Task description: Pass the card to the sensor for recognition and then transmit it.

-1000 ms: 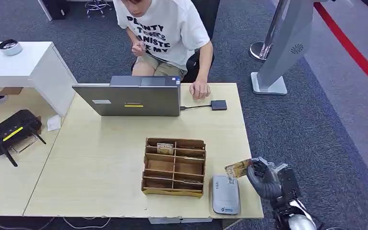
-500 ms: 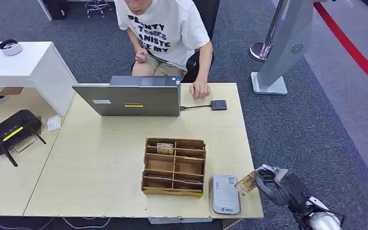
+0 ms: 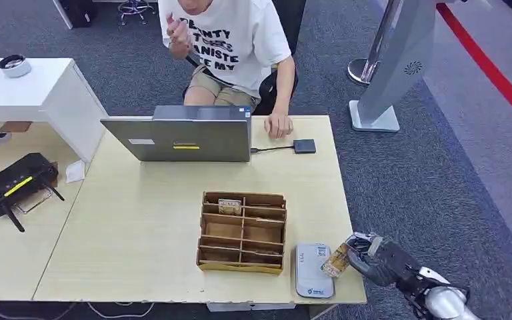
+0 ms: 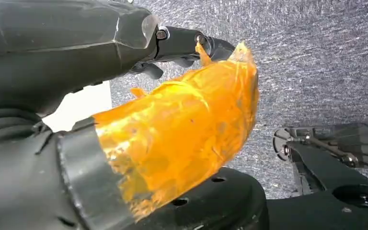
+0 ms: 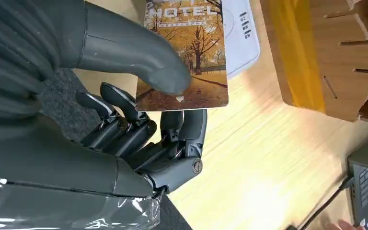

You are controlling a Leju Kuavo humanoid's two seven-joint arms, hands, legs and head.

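Right hand [image 3: 372, 257]: pinching card [image 3: 337, 260] between thick thumb [image 5: 139, 57] above and dark fingers [image 5: 124, 122] beneath, grip at one short end, remainder projecting free toward sensor [image 3: 314, 269]. Card: printed with autumn trees and the word HOTEL, held tilted at near right corner of tabletop [image 3: 147, 220], leading end over or just beside sensor's right edge; contact not discernible. Sensor: flat white-grey pad at near edge of tabletop, just right of wooden divider box [image 3: 243, 232]. Handling, judged: thin, light, stiff, likely glossy and slippery; liable to slide or pivot under a one-end pinch; best held by the end as now, face left clear for reading and the free end for whoever takes it. Left hand [image 4: 124, 48]: hanging over grey carpet, orange film on the thumb; curled or spread, cannot tell. Laptop [image 3: 177, 137] at far edge, a person seated beyond.
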